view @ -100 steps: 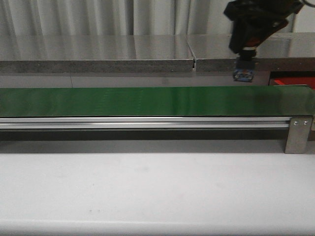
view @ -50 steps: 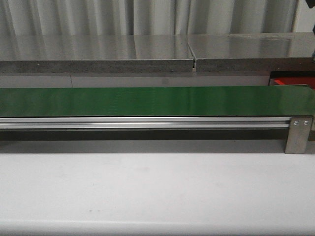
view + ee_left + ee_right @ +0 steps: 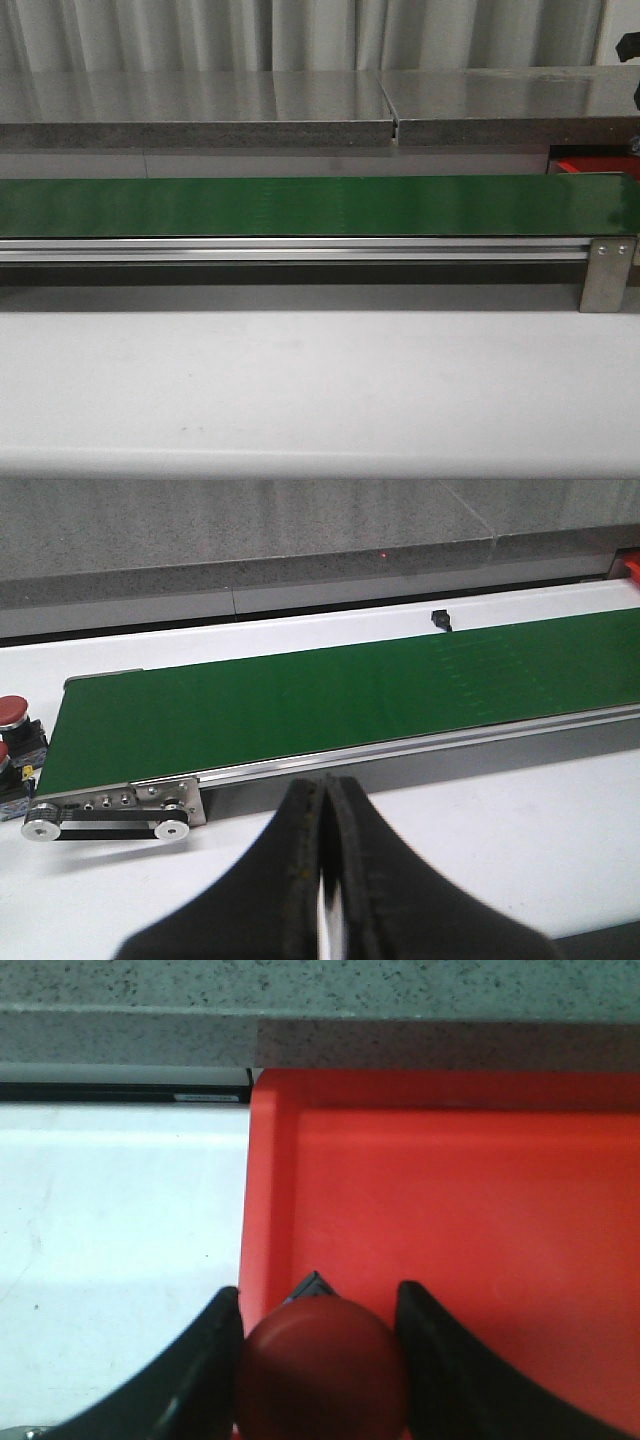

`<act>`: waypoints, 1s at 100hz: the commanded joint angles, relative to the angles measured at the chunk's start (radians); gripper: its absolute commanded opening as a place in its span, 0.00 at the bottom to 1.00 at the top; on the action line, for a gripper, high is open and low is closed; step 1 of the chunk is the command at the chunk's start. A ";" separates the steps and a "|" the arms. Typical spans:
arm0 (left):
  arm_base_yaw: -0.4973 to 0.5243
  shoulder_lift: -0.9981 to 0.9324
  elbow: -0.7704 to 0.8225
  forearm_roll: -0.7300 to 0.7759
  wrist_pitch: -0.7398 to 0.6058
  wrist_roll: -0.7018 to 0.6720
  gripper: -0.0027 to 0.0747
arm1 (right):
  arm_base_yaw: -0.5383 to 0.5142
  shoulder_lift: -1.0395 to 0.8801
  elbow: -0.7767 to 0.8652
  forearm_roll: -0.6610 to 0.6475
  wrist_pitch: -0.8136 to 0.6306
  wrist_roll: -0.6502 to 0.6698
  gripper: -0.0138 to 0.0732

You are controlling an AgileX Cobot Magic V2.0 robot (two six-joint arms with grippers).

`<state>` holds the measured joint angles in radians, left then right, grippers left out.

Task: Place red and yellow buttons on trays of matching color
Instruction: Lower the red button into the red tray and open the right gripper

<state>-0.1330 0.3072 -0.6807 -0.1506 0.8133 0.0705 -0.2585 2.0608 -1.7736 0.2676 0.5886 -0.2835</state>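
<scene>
Right arm gone; red button [image 3: 322, 1368] between fingers [image 3: 205, 1360].

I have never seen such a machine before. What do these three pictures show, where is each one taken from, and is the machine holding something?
This is a robot with two arms, each ending in a two-finger gripper. The front picture looks forward over a white table with a long green conveyor belt; only a dark bit of one arm shows at its right edge. The other two pictures come from cameras on the wrists. The left gripper has its black fingers pressed together, holding nothing, above the table near the belt's end, where a red push button stands. The right gripper holds a round red button between its fingers, over a flat red plastic tray.
</scene>
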 commanded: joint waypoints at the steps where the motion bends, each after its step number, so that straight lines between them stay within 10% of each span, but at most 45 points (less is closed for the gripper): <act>1: -0.009 0.012 -0.023 -0.009 -0.073 -0.002 0.01 | -0.004 -0.011 -0.080 0.012 0.000 0.016 0.23; 59: -0.009 0.012 -0.023 -0.009 -0.073 -0.002 0.01 | -0.014 0.096 -0.115 0.005 0.043 0.072 0.25; 85: -0.009 0.012 -0.023 -0.009 -0.073 -0.002 0.01 | -0.015 0.084 -0.115 0.005 0.042 0.072 0.82; 100: -0.009 0.012 -0.023 -0.009 -0.073 -0.002 0.01 | -0.015 0.057 -0.115 0.003 0.025 0.071 0.88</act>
<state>-0.1330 0.3072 -0.6807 -0.1506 0.8133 0.0705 -0.2662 2.2139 -1.8566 0.2616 0.6653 -0.2165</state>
